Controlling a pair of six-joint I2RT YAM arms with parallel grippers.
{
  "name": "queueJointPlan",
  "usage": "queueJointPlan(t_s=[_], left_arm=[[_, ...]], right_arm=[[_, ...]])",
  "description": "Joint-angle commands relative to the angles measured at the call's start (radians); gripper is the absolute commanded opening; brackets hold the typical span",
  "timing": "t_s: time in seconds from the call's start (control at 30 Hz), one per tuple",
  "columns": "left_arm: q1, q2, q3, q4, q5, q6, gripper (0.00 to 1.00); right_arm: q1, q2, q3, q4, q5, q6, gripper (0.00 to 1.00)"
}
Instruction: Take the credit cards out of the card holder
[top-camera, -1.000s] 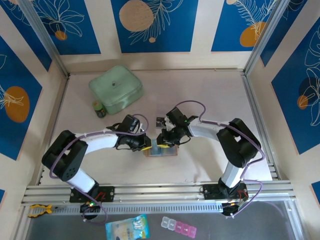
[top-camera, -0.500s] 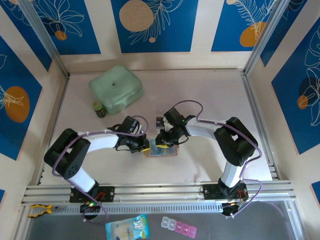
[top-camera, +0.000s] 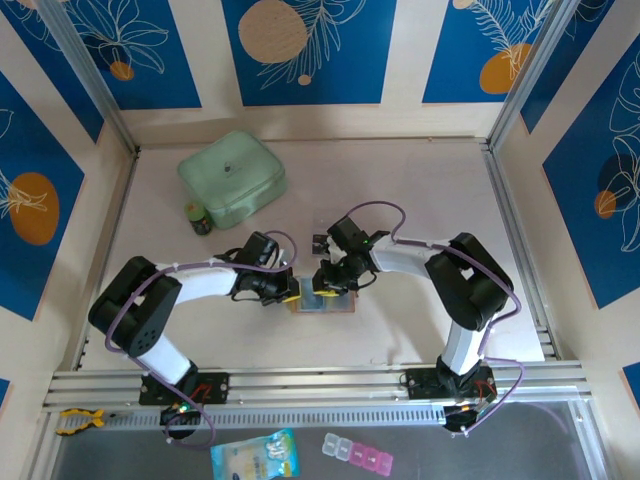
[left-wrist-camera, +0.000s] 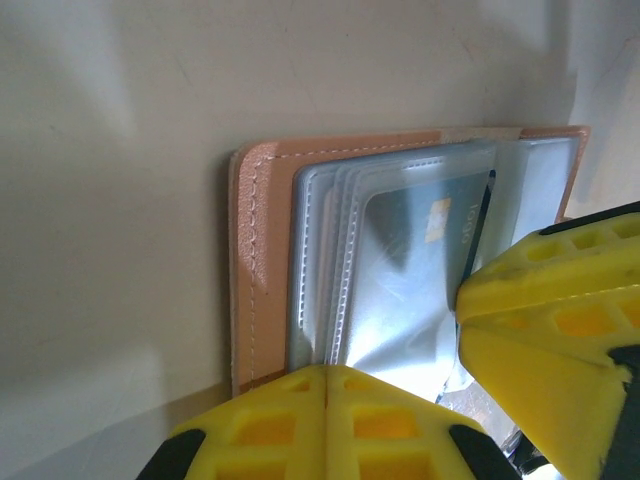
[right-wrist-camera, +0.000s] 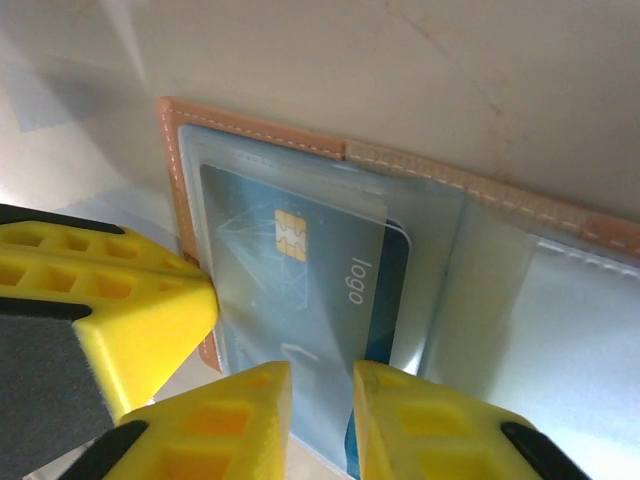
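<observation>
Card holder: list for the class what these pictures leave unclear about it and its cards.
- Top view: the card holder is largely covered by the left gripper and right gripper, and too small for detail.
- Left wrist view: how many credit cards sit in the stacked sleeves; glare and overlapping plastic blur them.
- Right wrist view: whether the right gripper's fingers pinch a sleeve; the fingers themselves hide the contact.

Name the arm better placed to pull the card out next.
Right, probably: the right end effector has jaws slightly apart at the blue card edge; the left end effector is shut at the wallet rim.
</observation>
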Motion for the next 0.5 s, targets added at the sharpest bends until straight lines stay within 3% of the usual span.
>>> queueJointPlan(t_s=[0.0, 0.27, 0.47], left_arm=[[0.014, 0.014, 0.002, -0.027, -0.007, 0.023, 0.03], [0.014, 0.016, 0.011, -0.041, -0.008, 0.029, 0.03], [0.015, 0.015, 0.018, -0.053, -0.012, 0.033, 0.03]], right_arm=[[0.003, 0.015, 0.009, -0.005, -0.012, -0.01, 0.21], [0.003, 0.018, 0.004, 0.006, -0.019, -0.01, 0.23], [0.003, 0.01, 0.012, -0.054, 0.049, -0.029, 0.27]])
